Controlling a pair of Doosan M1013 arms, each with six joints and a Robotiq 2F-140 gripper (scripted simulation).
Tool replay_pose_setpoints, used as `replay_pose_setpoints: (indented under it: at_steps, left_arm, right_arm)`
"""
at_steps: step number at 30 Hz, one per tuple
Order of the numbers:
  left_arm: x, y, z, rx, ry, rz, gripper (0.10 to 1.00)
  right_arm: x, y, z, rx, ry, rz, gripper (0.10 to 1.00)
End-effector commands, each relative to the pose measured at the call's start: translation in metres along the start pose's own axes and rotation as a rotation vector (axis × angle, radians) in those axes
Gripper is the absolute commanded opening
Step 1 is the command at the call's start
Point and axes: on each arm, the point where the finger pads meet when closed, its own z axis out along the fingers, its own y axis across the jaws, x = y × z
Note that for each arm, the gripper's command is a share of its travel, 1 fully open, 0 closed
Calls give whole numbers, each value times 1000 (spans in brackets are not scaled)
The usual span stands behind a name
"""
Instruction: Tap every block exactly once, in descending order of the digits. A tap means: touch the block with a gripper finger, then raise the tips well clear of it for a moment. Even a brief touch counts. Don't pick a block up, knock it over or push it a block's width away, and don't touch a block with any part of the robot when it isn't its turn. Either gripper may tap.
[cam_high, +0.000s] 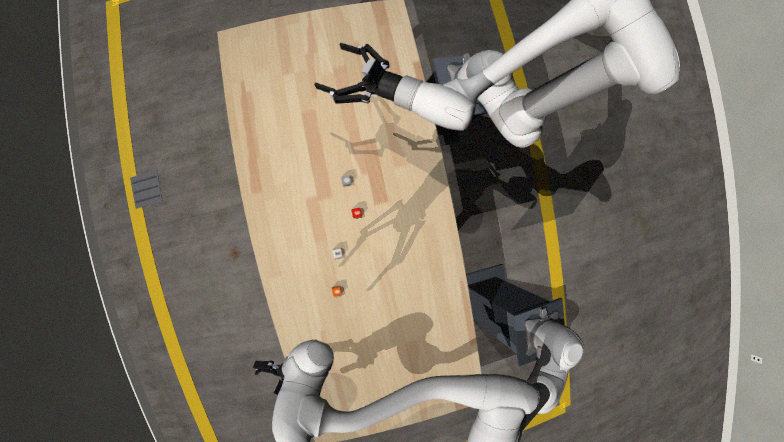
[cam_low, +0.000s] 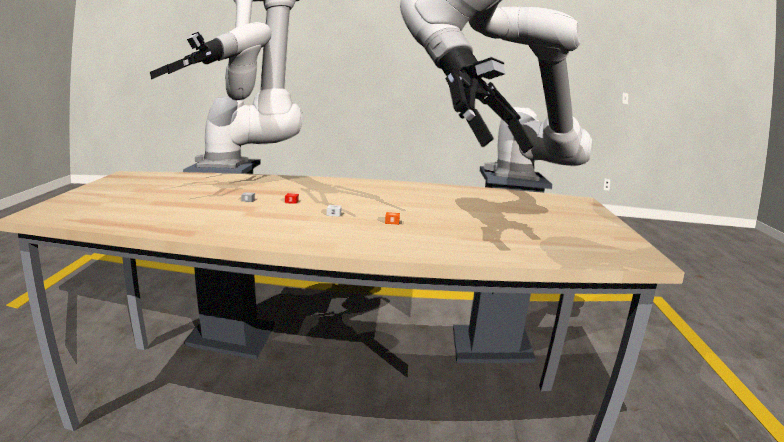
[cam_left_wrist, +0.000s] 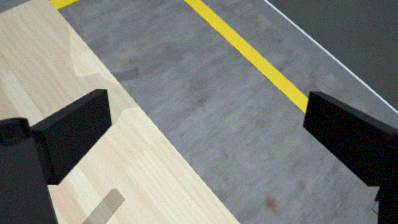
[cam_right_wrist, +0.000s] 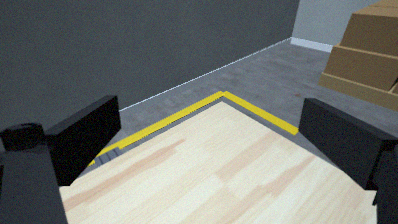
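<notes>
- Exterior view: I am seeing four upright blocks resting apart on the wooden table (cam_high: 296, 137) (cam_low: 164, 214), none being touched.
- From the gray block (cam_high: 346, 180) (cam_low: 248, 197), the row is running through the red block (cam_high: 357, 213) (cam_low: 291, 198), reading 3, and the white block (cam_high: 337, 253) (cam_low: 333, 210), reading 2, to the orange block (cam_high: 337, 291) (cam_low: 392, 218); I am not reading the gray and orange digits surely.
- My left gripper (cam_high: 258, 367) (cam_low: 505, 144) (cam_left_wrist: 208, 108) is hanging high, fingers spread wide and holding nothing.
- My right gripper (cam_high: 329, 65) (cam_low: 151, 75) (cam_right_wrist: 210, 113) is also hovering empty and wide, away from the row.
- I am judging this as positioning between touches, but which taps are done is not showing.
- Next, I am needing the highest untapped digit confirmed, then one fingertip descending lightly and rising well clear, everything else avoiding its neighbors.
</notes>
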Motion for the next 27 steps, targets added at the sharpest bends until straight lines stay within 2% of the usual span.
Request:
replay_pose_setpoints:
  at_steps: [1,13,17,27]
  left_arm:
    - [11,-10,4,8,-2,-1,1000]
    - [61,-73,31,62,-24,-5,1000]
    - [68,-81,34,69,-27,-6,1000]
    - [109,-142,55,115,-50,-12,1000]
  right_arm:
    - [1,1,1,-8,-4,-5,1000]
    - [1,10,10,-56,-34,-36,1000]
    - [1,11,11,-63,-38,-41,1000]
    - [1,18,18,-102,-69,-69,1000]
